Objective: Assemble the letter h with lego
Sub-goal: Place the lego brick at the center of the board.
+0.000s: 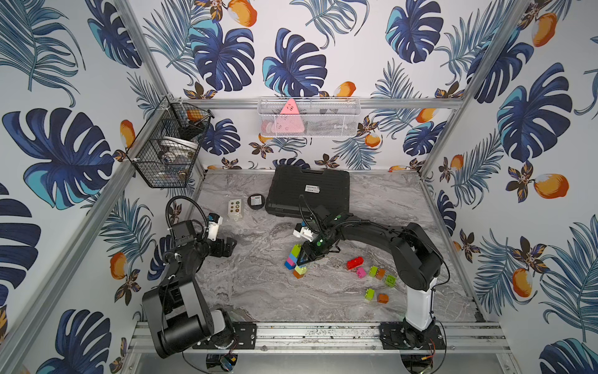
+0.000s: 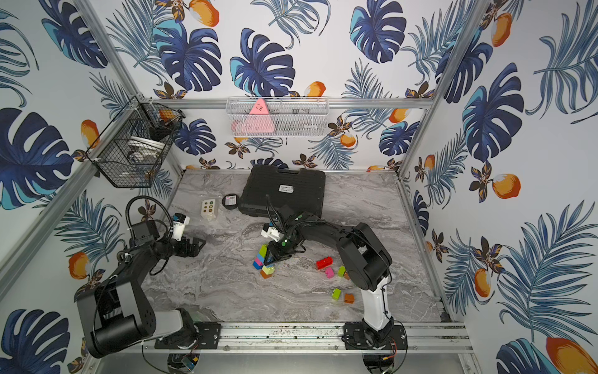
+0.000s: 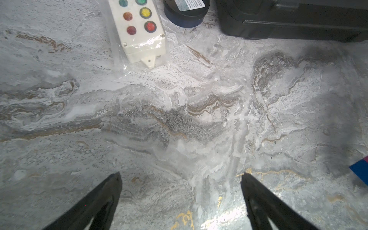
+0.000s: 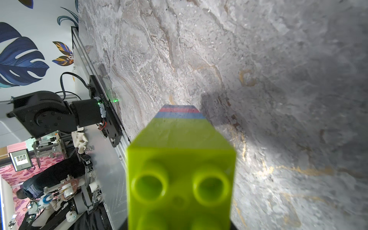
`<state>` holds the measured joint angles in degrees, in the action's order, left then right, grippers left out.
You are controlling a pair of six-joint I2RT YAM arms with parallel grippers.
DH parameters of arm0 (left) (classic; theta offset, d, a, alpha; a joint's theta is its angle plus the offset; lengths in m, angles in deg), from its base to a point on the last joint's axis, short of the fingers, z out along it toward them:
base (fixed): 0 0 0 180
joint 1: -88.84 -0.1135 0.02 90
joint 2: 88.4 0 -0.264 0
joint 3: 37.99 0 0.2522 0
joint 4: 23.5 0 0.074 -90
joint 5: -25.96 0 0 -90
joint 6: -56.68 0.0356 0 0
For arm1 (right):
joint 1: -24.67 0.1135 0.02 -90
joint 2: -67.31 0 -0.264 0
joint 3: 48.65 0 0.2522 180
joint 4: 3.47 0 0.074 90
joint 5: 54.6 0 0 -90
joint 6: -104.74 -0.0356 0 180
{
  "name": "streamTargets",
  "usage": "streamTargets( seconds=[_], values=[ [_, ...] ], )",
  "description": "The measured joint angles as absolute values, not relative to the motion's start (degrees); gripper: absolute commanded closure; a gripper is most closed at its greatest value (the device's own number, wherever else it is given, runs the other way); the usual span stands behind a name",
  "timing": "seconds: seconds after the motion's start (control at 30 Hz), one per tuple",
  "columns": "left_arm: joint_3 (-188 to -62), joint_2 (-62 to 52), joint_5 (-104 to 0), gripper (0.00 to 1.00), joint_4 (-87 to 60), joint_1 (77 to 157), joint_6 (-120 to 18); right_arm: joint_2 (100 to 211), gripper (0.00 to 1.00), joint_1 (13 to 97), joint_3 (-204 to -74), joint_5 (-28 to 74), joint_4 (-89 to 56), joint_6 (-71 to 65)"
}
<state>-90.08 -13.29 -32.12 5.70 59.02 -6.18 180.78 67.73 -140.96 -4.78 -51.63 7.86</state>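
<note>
My right gripper (image 1: pixel 306 256) is shut on the lime green end of a lego stack (image 1: pixel 292 257) whose lower bricks are blue, pink and blue. The stack is tilted, with its blue end low over the table. In the right wrist view the green studs (image 4: pixel 180 185) hide the jaws. A lime-on-orange pair (image 1: pixel 300 271) stands just in front of the stack. Loose lego lies to the right: a red brick (image 1: pixel 355 263), a pink one (image 1: pixel 360 272), green ones (image 1: pixel 390 281) and orange ones (image 1: pixel 382 298). My left gripper (image 1: pixel 226 247) hangs open and holds nothing over bare table (image 3: pixel 181 175).
A black case (image 1: pixel 307 191) lies at the back of the table, with a round black puck (image 1: pixel 255 200) and a white button box (image 1: pixel 234 207) to its left. Wire baskets hang on the left wall (image 1: pixel 168 145) and back wall (image 1: pixel 307 118).
</note>
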Motion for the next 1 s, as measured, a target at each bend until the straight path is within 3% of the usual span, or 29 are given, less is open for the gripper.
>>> streamTargets(
  seconds=[1.0],
  values=[
    [-90.1,-12.7,-32.1,0.01,5.7,59.0,-6.2,181.8,0.49,62.0,-136.0,-7.1,-44.4,4.8]
  ],
)
